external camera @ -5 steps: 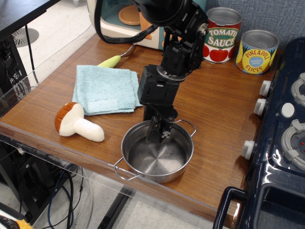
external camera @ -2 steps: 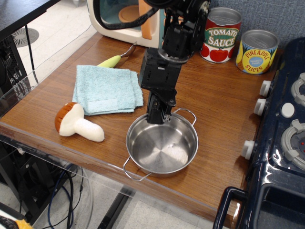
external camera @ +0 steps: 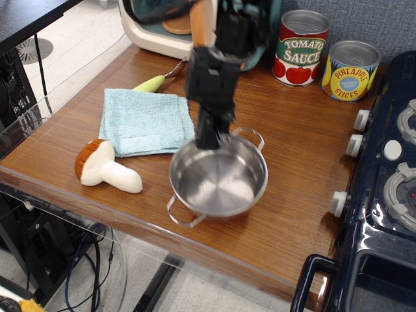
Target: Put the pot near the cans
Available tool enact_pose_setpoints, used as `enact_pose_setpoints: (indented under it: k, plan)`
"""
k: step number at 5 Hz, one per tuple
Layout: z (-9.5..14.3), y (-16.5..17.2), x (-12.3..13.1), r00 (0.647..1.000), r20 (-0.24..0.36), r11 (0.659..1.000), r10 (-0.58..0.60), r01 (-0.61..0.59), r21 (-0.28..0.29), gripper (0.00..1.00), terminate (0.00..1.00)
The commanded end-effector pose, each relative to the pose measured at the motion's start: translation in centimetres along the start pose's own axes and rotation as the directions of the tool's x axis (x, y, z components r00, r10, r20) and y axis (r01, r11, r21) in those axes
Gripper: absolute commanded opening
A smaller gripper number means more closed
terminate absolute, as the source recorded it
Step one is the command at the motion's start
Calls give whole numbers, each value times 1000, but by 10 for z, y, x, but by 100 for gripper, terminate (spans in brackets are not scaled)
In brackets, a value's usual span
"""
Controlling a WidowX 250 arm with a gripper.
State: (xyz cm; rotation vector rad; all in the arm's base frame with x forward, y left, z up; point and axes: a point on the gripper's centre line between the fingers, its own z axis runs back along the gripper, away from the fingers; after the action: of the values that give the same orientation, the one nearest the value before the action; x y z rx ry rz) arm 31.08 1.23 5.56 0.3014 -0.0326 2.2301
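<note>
The shiny steel pot (external camera: 218, 179) with two wire loop handles is over the front middle of the wooden table (external camera: 305, 143). My gripper (external camera: 207, 140) comes down from above and is shut on the pot's far rim. The pot looks raised a little off the wood and slightly tilted. The two cans stand at the back right: the red-and-green Tomato Sauce can (external camera: 302, 47) and the yellow-and-blue Pineapple Slices can (external camera: 350, 69). The pot is well in front and left of them.
A light blue folded cloth (external camera: 146, 120) lies left of the pot, and a toy mushroom (external camera: 104, 168) lies at the front left. A yellow-handled utensil (external camera: 156, 82) and a cream toy appliance (external camera: 156, 29) are at the back. A dark blue toy stove (external camera: 390, 182) borders the right side.
My gripper has gone from inside the pot to its far rim, shut on it, and risen. The pot has shifted slightly right and up off the table.
</note>
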Motion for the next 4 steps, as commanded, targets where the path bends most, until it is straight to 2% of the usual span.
enact_pose_setpoints:
  k: [1,3,4]
  plan:
    - [72,-33,13,980,-120,987,161,-162,-4,0,0]
    - [82,-61,-10,948,-133,957,291,-287,44,0,0]
    - [69,-74,-37,938,-136,948,318,-312,63,0,0]
